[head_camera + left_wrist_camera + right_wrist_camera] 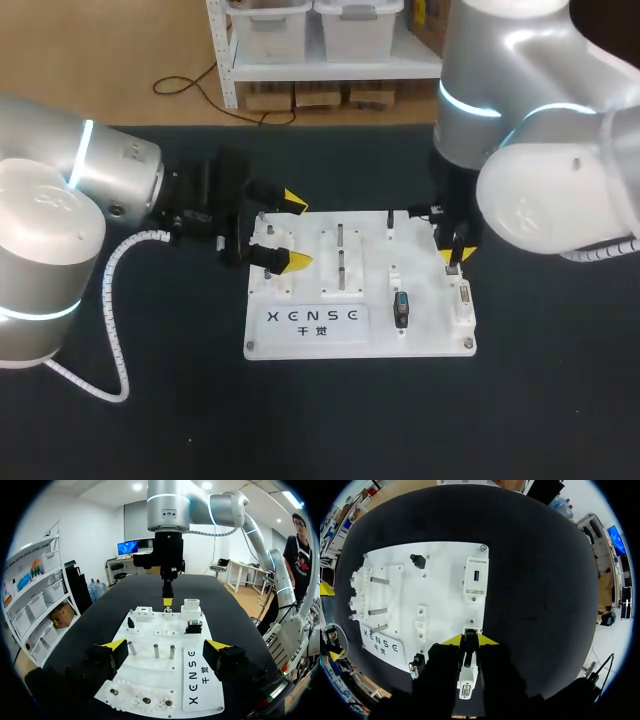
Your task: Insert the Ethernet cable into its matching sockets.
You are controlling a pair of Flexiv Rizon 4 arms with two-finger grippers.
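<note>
A white board (pixel 430 330) lies in the middle of the dark table. My right gripper (pixel 470 640) is shut on a small dark Ethernet plug (pixel 469 644), fingers pointing straight down. The plug's tip stands at a small white socket (pixel 470 630) on the board's right edge. The head view shows this gripper (pixel 455 258) at that edge, and the left wrist view shows it (pixel 167 602) at the far end of the board. My left gripper (pixel 292 230) stands open over the board's left end, with nothing between its fingers (pixel 117 645).
On the board stand a white block with a blue port (pixel 475 577), a black knob (pixel 418 560), a white socket block (pixel 463 300), a dark connector (pixel 401 308) and several metal pins (pixel 156 651). Dark table surrounds the board.
</note>
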